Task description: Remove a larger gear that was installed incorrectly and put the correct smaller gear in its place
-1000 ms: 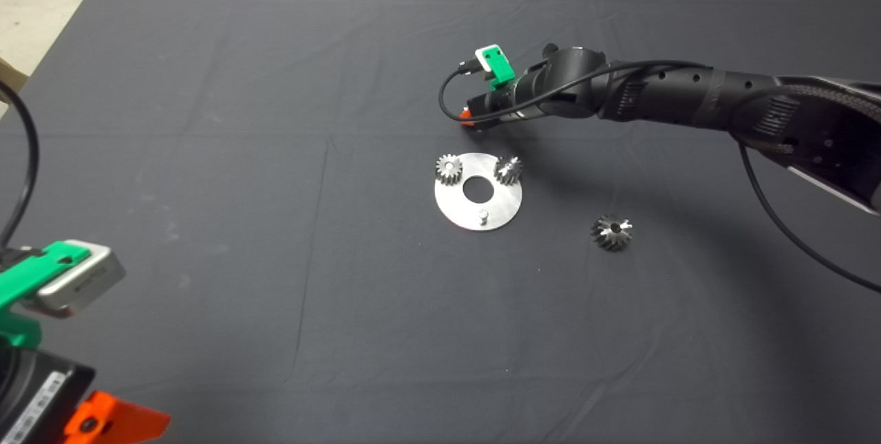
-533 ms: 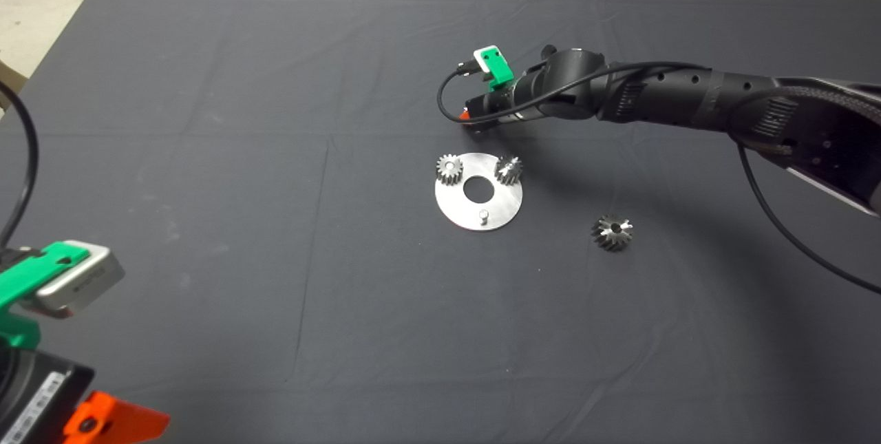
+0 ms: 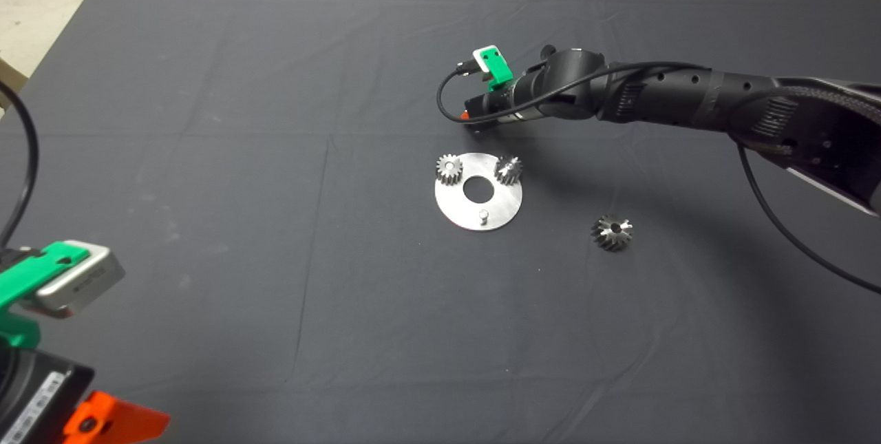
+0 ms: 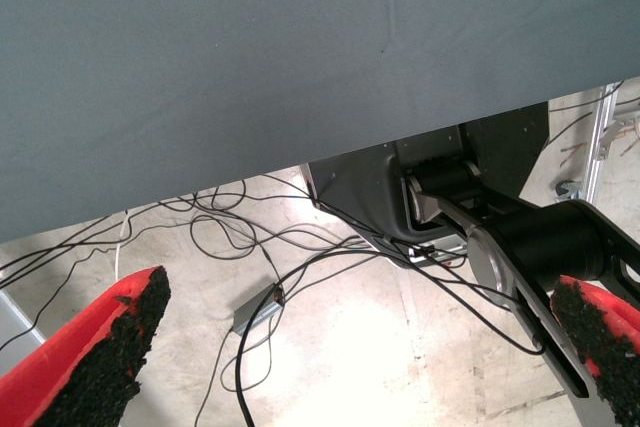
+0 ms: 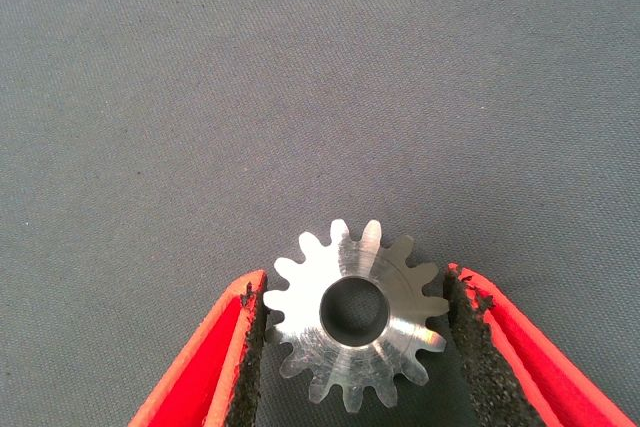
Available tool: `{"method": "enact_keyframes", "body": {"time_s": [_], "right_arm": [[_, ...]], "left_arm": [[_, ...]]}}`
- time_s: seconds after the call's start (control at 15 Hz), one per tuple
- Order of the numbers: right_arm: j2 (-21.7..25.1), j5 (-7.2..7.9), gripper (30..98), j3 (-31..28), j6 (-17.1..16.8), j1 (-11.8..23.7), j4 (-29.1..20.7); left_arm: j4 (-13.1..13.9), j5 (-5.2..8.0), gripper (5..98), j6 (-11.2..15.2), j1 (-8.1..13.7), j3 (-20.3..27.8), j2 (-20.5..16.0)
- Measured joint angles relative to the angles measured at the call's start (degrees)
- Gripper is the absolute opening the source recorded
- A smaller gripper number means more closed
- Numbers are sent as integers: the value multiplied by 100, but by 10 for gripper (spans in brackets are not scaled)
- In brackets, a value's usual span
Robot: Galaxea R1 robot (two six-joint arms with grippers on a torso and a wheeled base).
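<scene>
The larger gear (image 3: 612, 232), dark and shiny, lies loose on the mat to the right of the round steel plate (image 3: 458, 210). Two small gears (image 3: 449, 169) (image 3: 508, 170) sit on the plate's far pins. Its near pin (image 3: 484, 215) is bare. My right gripper (image 3: 470, 119) is low over the mat just behind the plate. In the right wrist view its pads (image 5: 258, 322) press both sides of the smaller gear (image 5: 355, 312), steel with a dark bore, flat on the mat. That gear is hidden in the head view. My left gripper (image 3: 103, 423) is parked at the lower left, open and empty (image 4: 350, 357).
The plate has a round centre hole (image 3: 478, 188). The right arm (image 3: 688, 96) reaches in from the right above the mat. The left wrist view shows the mat's edge with cables and the robot's base (image 4: 470, 207) on the floor.
The right gripper has barely shifted behind the plate. The gears and the plate have not moved.
</scene>
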State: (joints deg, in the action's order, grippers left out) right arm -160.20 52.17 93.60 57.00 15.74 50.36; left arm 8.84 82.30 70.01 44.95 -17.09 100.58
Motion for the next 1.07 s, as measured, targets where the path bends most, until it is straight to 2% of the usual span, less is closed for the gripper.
{"method": "enact_keyframes", "body": {"time_s": [0.73,0.93,1.07], "right_arm": [[-35,-17,404,-38,7,-1,0],[-77,-63,404,-118,7,7,-4],[-67,4,404,-180,11,104,-6]], "left_arm": [[0,0,978,13,0,0,-28],[0,0,978,13,0,0,-45],[0,0,978,22,0,0,-59]]}}
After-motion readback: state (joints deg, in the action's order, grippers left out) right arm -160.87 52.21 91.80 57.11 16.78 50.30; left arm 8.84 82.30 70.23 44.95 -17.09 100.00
